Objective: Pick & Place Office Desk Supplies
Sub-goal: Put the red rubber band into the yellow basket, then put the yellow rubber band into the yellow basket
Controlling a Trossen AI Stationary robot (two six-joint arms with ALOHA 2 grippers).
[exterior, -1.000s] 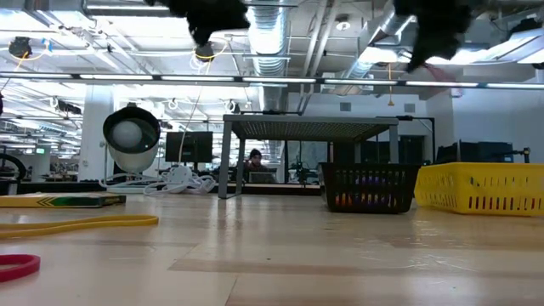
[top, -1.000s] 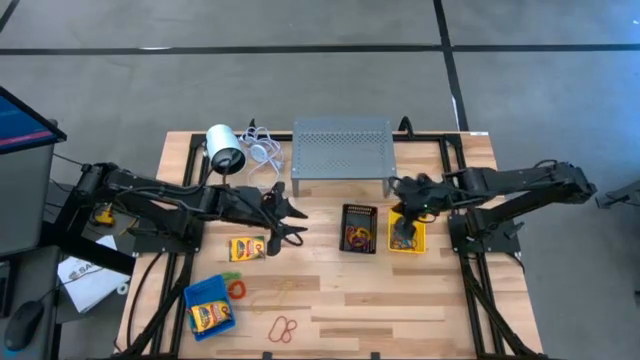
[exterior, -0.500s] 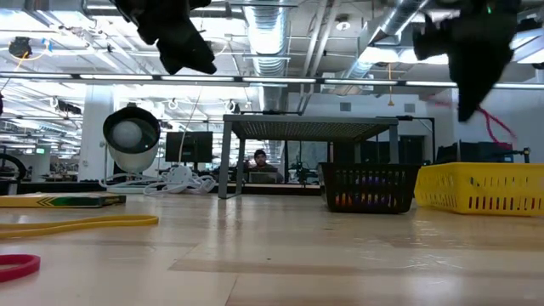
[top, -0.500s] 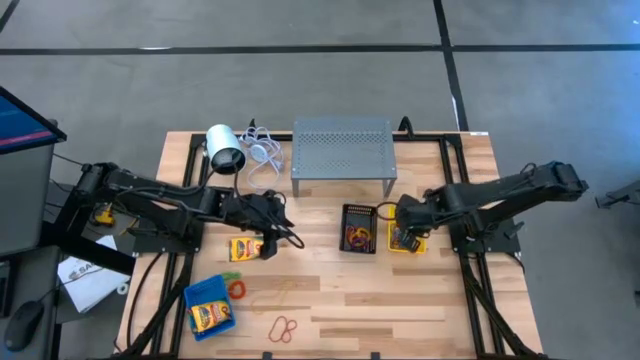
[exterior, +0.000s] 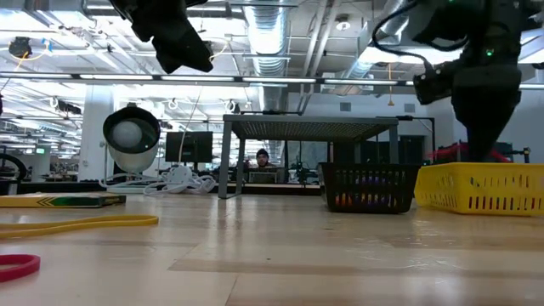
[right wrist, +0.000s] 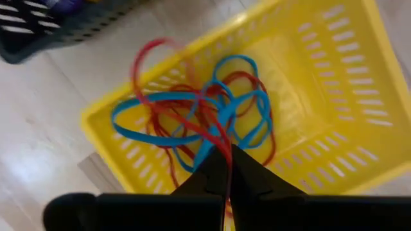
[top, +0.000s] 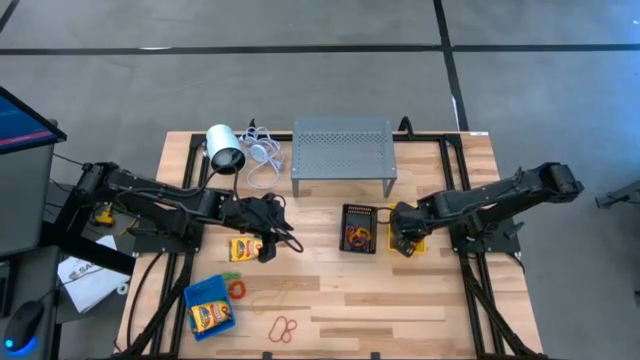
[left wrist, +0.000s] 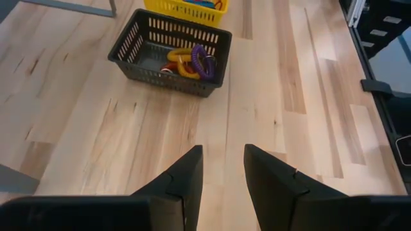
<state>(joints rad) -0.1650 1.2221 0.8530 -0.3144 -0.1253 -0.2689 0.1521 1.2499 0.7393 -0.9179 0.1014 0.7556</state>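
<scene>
Right gripper (right wrist: 228, 168) pinches a red rubber band (right wrist: 168, 77) over the yellow bin (right wrist: 359, 83); left gripper (left wrist: 221, 168) hangs above the plank desk (top: 400, 290).

The right fingers are pressed together on the band, above blue and red loops in that bin. The left fingers are slightly spread and empty, over bare wood beside a crayon box (top: 245, 248). The black bin (top: 359, 229) stands beside the yellow one, the blue bin (top: 209, 307) near the front left. Behind the pale wood desk lies a bright workshop with ceiling ducts (exterior: 270, 34) and a seated person (exterior: 262, 158).
</scene>
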